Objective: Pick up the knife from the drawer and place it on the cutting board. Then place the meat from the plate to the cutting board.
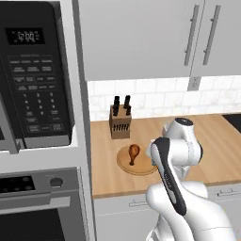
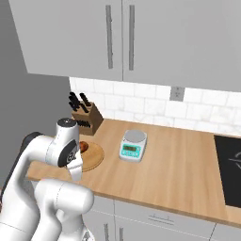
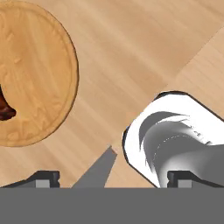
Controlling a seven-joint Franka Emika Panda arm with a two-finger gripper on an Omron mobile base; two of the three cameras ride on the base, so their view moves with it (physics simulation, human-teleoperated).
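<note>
The meat [image 1: 133, 153], a brown drumstick, lies on a round wooden plate [image 1: 142, 168] on the counter in front of the knife block. In the hand view the plate [image 3: 39, 70] is at the left, with a bit of the meat [image 3: 4, 109] at its edge. My gripper [image 3: 113, 179] hangs over bare counter just right of the plate, its fingertips [image 3: 47, 178] far apart and open. A thin grey wedge rises between them; I cannot tell what it is. The knife and the cutting board are out of view. The pale grey drawer fronts [image 2: 160, 217] under the counter are closed.
A white kitchen scale [image 2: 133, 145] stands right of the plate and close to the gripper, also in the hand view [image 3: 175, 135]. The knife block [image 2: 87, 117] is at the back wall. A black cooktop [image 2: 230, 164] is far right; microwave [image 1: 33, 75] and oven are at the left.
</note>
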